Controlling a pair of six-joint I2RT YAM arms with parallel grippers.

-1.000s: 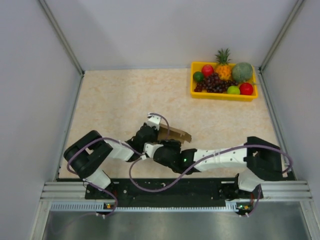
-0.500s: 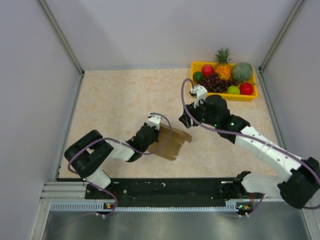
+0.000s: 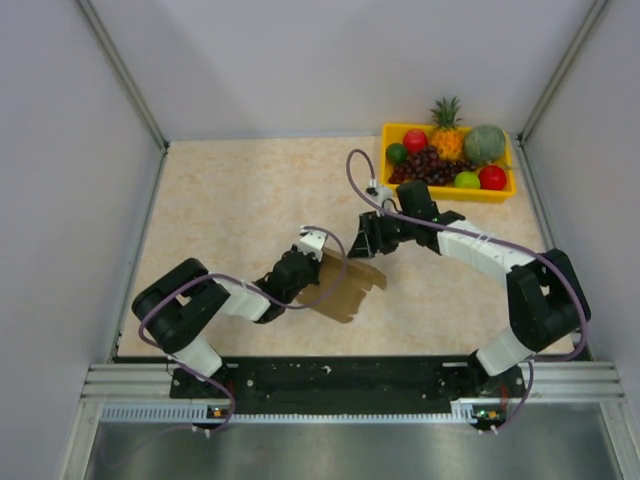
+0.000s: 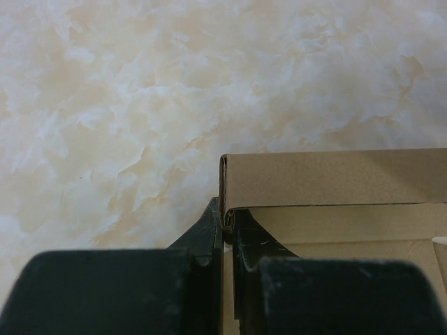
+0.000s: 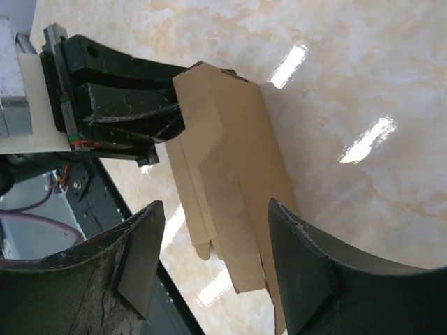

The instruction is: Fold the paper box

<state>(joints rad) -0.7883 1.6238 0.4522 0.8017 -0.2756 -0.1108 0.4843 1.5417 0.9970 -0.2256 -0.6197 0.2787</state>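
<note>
room: bare beige marble tabletop (image 3: 220, 200) around the box; yellow plastic fruit tray (image 3: 445, 192) in far-right corner, well apart
box: partly folded brown cardboard box (image 3: 352, 285) mid-table, long axis roughly left-right
left gripper (image 3: 303, 262): clamped on box's left folded edge
right gripper (image 3: 366, 246): jaws apart, over box's far end

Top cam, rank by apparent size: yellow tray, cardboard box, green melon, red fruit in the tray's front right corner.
1. yellow tray
2. paper box, partly hidden by the arm. It rests on the table.
3. green melon
4. red fruit
</note>
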